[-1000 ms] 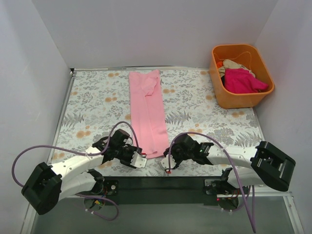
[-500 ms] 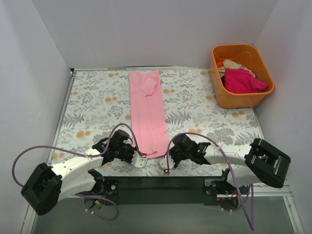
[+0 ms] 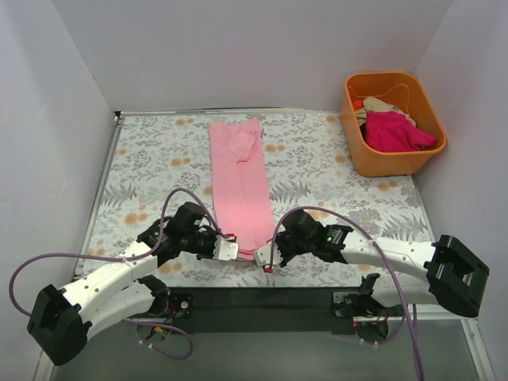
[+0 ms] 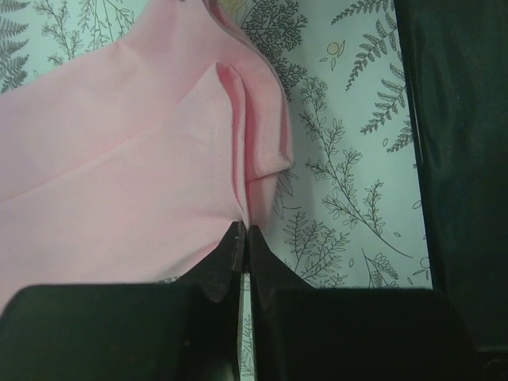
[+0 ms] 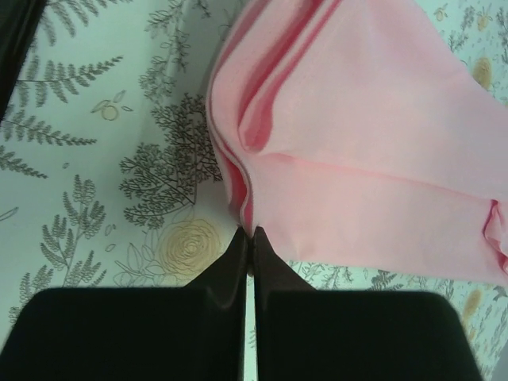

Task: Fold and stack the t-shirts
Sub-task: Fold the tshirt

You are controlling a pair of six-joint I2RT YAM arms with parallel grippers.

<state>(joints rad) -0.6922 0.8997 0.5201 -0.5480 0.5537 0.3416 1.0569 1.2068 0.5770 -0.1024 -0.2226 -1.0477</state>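
Far left: moved up higher than a moment ago with the left gripper [image 3: 226,248], fingers now pinched tight on the near left corner of the long folded light pink cloth t-shirt [image 3: 240,178], down the middle of the flowery table [image 3: 151,167]. Same with the right gripper [image 3: 266,255], tight on the near right corner. Already lifting that end, looks ready to fold it away. Far right: magenta cloth t-shirt [image 3: 397,131] waiting in the orange plastic tub [image 3: 394,163]. No writing to read anywhere.

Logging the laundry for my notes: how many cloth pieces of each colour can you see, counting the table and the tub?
Light pink cloth t-shirt: 1
Magenta cloth piece, in the orange plastic tub: 1
Cream cloth piece, same tub: 1
Total: 3
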